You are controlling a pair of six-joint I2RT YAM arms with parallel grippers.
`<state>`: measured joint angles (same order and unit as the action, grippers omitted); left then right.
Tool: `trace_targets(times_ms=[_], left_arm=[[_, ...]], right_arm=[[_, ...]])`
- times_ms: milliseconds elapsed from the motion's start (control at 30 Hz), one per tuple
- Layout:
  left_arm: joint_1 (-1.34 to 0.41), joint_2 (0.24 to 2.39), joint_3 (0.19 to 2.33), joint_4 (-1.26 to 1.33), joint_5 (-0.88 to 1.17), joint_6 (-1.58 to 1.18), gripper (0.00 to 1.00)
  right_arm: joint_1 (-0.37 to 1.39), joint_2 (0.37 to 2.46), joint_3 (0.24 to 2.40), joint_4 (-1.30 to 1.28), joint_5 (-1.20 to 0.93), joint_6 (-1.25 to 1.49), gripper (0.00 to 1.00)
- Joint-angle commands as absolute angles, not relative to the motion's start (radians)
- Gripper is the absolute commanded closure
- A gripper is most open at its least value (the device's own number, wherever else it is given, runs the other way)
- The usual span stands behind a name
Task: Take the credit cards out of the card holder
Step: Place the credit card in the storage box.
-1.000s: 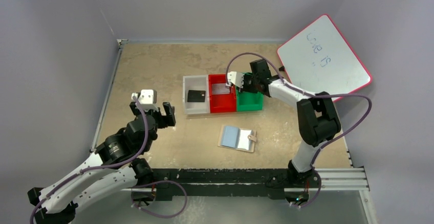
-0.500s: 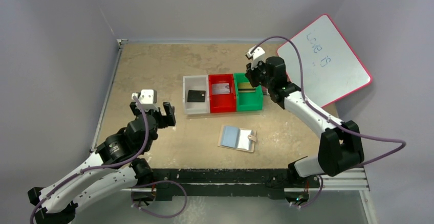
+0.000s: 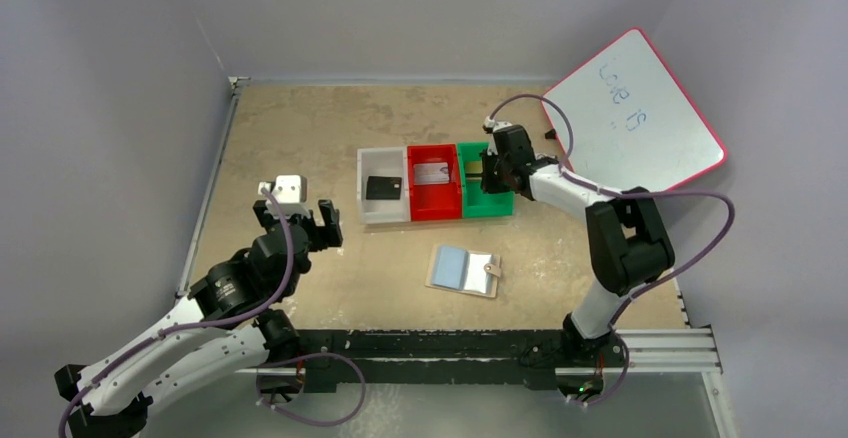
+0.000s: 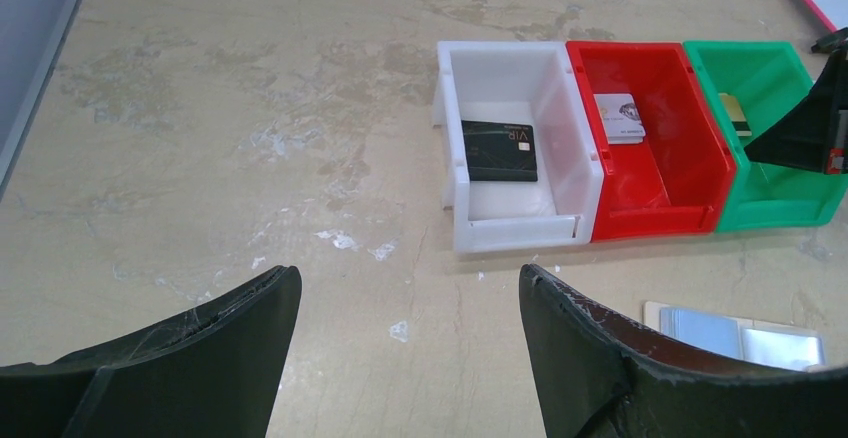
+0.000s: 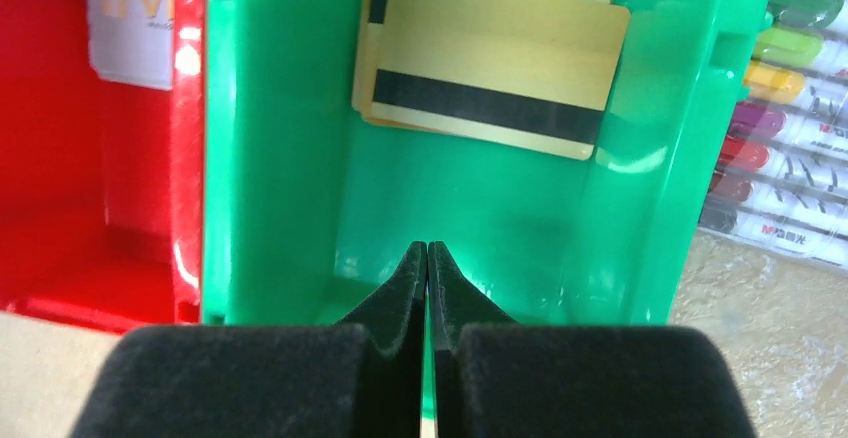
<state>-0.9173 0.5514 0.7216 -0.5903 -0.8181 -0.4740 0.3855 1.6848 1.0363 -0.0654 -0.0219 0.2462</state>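
Right gripper (image 5: 427, 250) hangs over the green bin (image 5: 280, 208), its smooth black jaws pressed together on nothing; my left gripper (image 4: 410, 288) stands wide. I judge the task nearly finished: the card holder (image 3: 463, 270) lies open on the mottled table (image 3: 300, 128), shiny blue pockets looking empty. Glossy gold cards (image 5: 487, 63) with a black stripe rest in the green bin, a white card (image 4: 620, 118) in the red bin (image 4: 690, 188), a black card (image 4: 499, 150) in the white bin (image 4: 520, 228).

White arm links (image 3: 150, 348), black joints (image 3: 625, 233). Purple cable (image 3: 700, 196) loops behind the right claw (image 5: 427, 250); its fingers (image 5: 400, 296) are hard black plastic.
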Motion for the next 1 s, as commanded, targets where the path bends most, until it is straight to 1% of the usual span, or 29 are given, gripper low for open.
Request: trace_targets(times_ms=[0, 267, 700, 967], left_arm=[[-0.915, 0.551, 0.743, -0.577, -0.843, -0.49, 0.2], [-0.915, 0.554, 0.745, -0.58, -0.846, -0.493, 0.2], [-0.914, 0.559, 0.746, -0.583, -0.849, -0.495, 0.2], [-0.914, 0.549, 0.748, -0.587, -0.851, -0.496, 0.2]], right_arm=[[0.384, 1.717, 1.128, -0.075, 0.067, 0.29, 1.0], [0.386, 1.832, 1.222, -0.097, 0.116, 0.264, 1.0], [0.421, 1.868, 1.196, -0.113, 0.129, 0.264, 1.0], [0.424, 1.901, 1.226, -0.131, 0.212, 0.266, 1.0]])
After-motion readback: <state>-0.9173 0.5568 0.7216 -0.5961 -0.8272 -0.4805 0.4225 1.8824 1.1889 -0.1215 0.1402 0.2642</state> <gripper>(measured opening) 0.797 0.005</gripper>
